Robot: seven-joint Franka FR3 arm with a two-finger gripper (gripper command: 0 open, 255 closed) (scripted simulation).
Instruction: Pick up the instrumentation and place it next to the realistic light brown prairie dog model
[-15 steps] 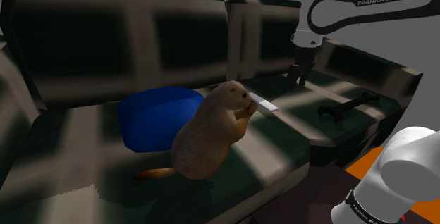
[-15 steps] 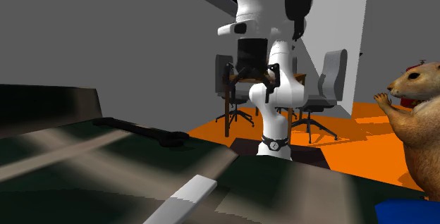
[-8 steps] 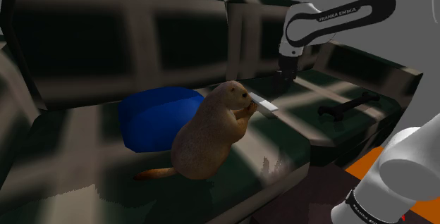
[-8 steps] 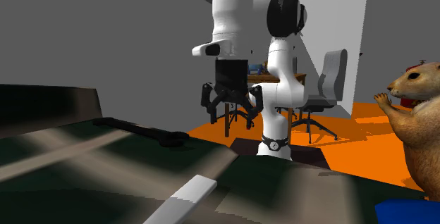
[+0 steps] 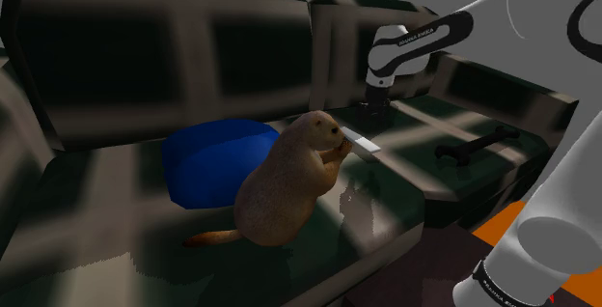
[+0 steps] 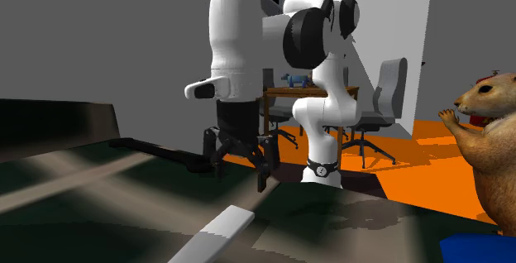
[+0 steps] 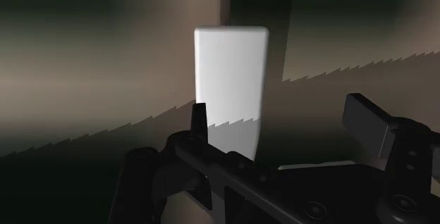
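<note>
The instrumentation is a flat white bar (image 5: pixel 364 145) lying on the dark sofa seat (image 5: pixel 405 180), right in front of the prairie dog's paws. It lies just ahead of the fingers in the wrist view (image 7: pixel 231 82) and low in the second exterior view (image 6: pixel 217 230). The light brown prairie dog (image 5: pixel 285 184) sits upright on the seat, at the second exterior view's right edge (image 6: pixel 489 137). My gripper (image 5: pixel 370 119) hangs low over the seat just behind the bar, open (image 6: pixel 240 174), with nothing between its fingers (image 7: pixel 285 127).
A black wrench (image 5: pixel 476 147) lies on the sofa seat at the shoulder view's right (image 6: pixel 161 151). A blue cushion (image 5: pixel 217 160) rests behind the prairie dog. The sofa back (image 5: pixel 174 54) rises behind. Office chairs (image 6: pixel 384 96) and a desk stand on the orange floor beyond.
The arm has swung toward the shoulder view's left and lowered, bringing the open gripper down close to the white bar. The bar, prairie dog and wrench have not moved.
</note>
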